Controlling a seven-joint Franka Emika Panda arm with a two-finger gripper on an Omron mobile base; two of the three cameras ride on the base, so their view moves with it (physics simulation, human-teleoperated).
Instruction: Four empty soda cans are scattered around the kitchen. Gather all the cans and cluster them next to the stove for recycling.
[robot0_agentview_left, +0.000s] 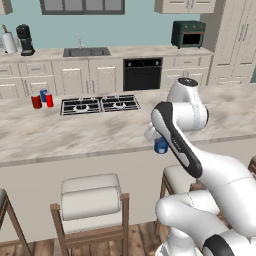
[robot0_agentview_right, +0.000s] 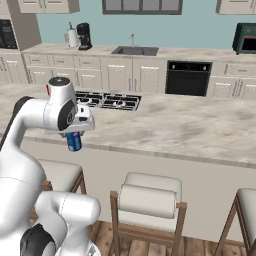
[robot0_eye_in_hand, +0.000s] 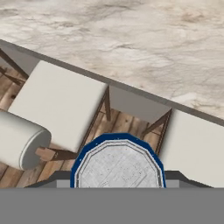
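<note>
You have one blue soda can (robot0_agentview_right: 74, 141) with a white band upright in the fingers, hanging just off the near edge of the worktop (robot0_agentview_left: 100, 132), its silvery top facing the hand camera. Three more cans (robot0_agentview_left: 42, 99), two red and one blue, stand upright, clustered just left of the black four-burner stove (robot0_agentview_left: 100, 105)

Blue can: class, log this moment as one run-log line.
pincer: shut on blue can | position: above counter edge | three cans: beside stove
</note>
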